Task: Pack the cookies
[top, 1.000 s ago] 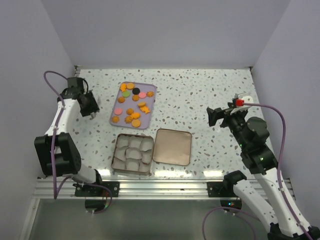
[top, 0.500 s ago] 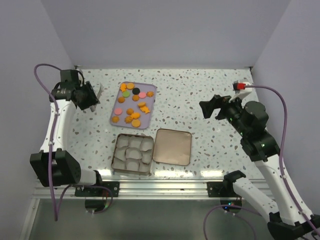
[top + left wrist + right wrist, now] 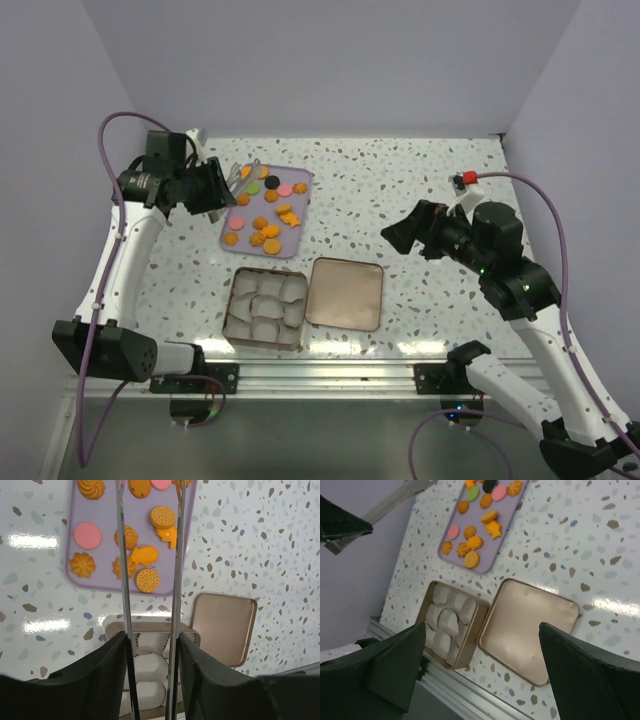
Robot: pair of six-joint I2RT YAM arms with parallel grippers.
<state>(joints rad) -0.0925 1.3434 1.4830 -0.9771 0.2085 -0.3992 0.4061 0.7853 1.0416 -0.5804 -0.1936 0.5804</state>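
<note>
Top external looks steeply down from above the tabletop's (image 3: pixel 420 190) near edge. Both wrist views look down from high up; all three share the cookies (image 3: pixel 266 238), lilac tray (image 3: pixel 292 240) and tin (image 3: pixel 228 310).

Cookies (image 3: pixel 265 215) on tray (image 3: pixel 291 241), behind tin (image 3: pixel 262 344)

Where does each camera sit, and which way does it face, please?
Top: above and behind the bases, facing down on the table; shows both arms, left gripper, right gripper.
Left wrist: high over the table, facing down along its thin fingers at cookies, tray, box.
Right wrist: at the right, tilted down-left toward the lid and box; its dark fingers fill the lower corners.
Shared: all three show tray, box, lid.
</note>
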